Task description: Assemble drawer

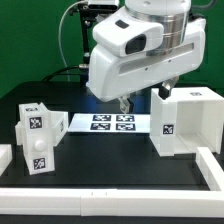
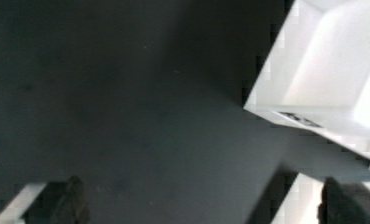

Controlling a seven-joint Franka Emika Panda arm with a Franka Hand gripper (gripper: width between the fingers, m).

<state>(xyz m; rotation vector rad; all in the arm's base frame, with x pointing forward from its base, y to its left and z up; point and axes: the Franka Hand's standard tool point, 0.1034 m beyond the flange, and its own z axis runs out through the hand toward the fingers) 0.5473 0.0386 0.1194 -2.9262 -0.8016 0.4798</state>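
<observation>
The large cube-shaped white casing [image 1: 186, 122] stands on the black table at the exterior view's right, with a tag on its front face. Two small white tray boxes with tags stand at the left, one further back [image 1: 41, 118] and one nearer [image 1: 36, 152]. My gripper [image 1: 124, 104] hangs above the table between them, just left of the casing and over the marker board's far edge. In the wrist view the gripper [image 2: 200, 206] is open and empty, with black table and a white strip between its dark fingers [image 2: 50, 204]. A corner of the casing [image 2: 333, 70] shows beside it.
The marker board [image 1: 112, 122] lies flat at the middle of the table. A white rail [image 1: 110, 191] runs along the table's front edge. A green wall and cables are behind the arm.
</observation>
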